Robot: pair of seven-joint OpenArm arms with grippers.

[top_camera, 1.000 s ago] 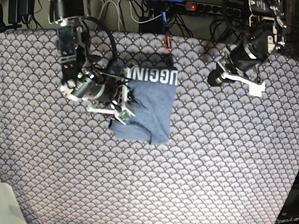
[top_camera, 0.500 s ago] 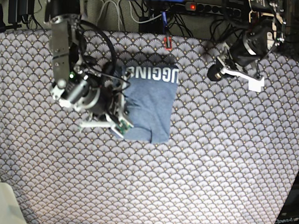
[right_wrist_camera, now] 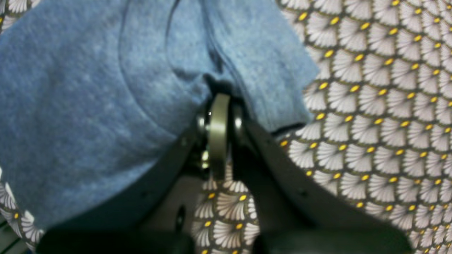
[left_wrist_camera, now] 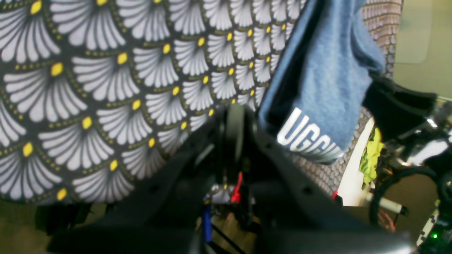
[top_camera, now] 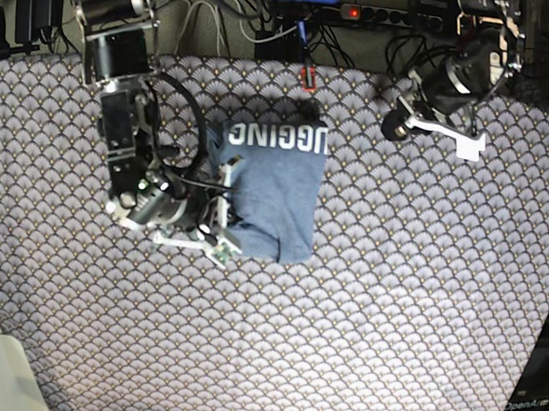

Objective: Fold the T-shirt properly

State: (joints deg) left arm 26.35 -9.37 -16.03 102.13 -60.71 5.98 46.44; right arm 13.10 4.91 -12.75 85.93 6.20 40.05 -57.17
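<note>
T-shirt: matt heathered cotton | tablecloth: matt printed cloth

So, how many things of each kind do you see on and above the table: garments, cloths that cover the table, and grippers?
Garments: 1, the T-shirt, folded small with its white lettering showing
Cloths that cover the table: 1, the scallop-patterned tablecloth
Grippers: 2, the right gripper at the T-shirt's edge, the left gripper off to the side over the tablecloth
Total: 4

Right arm shifted along the T-shirt edge.
</note>
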